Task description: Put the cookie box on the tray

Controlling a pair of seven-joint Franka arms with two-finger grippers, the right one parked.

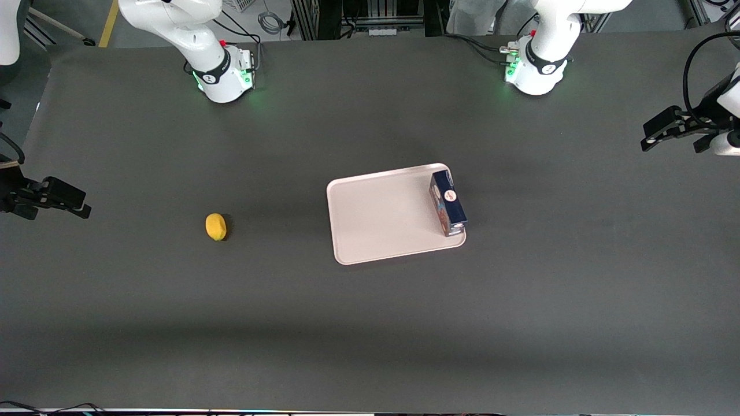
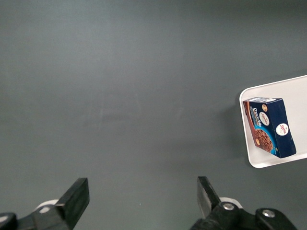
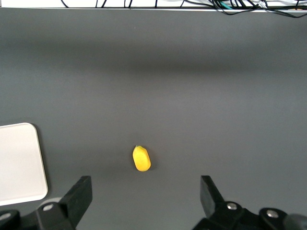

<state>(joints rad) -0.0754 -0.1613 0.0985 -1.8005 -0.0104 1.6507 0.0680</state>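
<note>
1. The table (image 1: 173,323) was a broad dark grey surface, and everything else sat on it or hung over it.

2. The tray (image 1: 376,214) lay flat near the middle of the table, pale pinkish-white with rounded corners and a low rim. One end of it showed in the left wrist view (image 2: 256,160), and the other end in the right wrist view (image 3: 19,163).

3. The left arm's gripper (image 1: 676,133) hung over bare table at the working arm's end, well apart from the tray. Its jaws stood wide apart with nothing between them — in the left wrist view (image 2: 143,196) the two dark fingers (image 2: 76,196) framed only grey tabletop.

4. The cookie box (image 1: 448,202) rested on the tray, along the tray's short edge toward the working arm's end, just inside the rim. It was dark navy with a cookie picture and a round white logo — the left wrist view (image 2: 269,127) showed those markings plainly. It lay with its long side running along that edge, slightly angled to the rim, and nothing was touching it.

5. The lemon (image 1: 215,226), small and yellow, lay on the bare table toward the parked arm's end, well apart from the tray. It also appeared in the right wrist view (image 3: 141,158).
</note>
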